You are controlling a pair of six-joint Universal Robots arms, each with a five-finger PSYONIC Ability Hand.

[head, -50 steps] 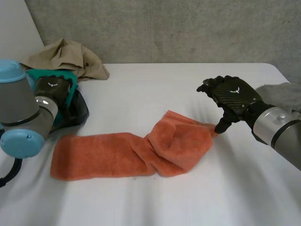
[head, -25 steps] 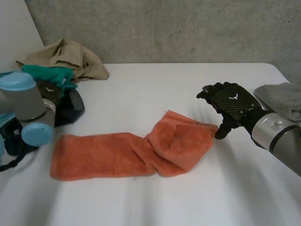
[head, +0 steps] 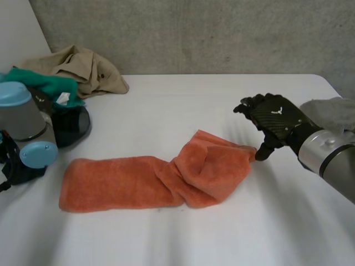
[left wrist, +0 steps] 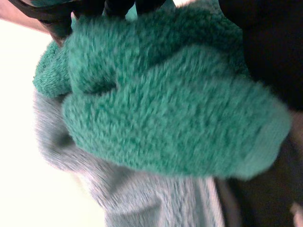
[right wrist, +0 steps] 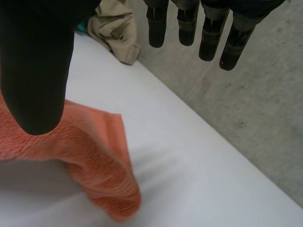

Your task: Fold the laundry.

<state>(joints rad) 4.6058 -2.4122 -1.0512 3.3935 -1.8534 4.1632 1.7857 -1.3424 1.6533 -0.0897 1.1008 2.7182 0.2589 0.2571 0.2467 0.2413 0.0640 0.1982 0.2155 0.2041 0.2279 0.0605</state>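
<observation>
Right hand (head: pixel 277 119) beside orange towel (head: pixel 138 180)

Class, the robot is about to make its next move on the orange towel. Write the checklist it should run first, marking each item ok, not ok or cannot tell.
1. Is the right hand open and holding nothing? Ok: its fingers are straight.
2. Is the right hand at the orange towel? Ok: its thumb tip is at the towel's bunched end.
3. Is the orange towel lying flat? Not ok: the end by the right hand is bunched and folded over.
4. Is the left hand free to help? Not ok: the green cloth lies against its palm.
5. Is the left hand's hold on the green cloth secure? Cannot tell.
</observation>
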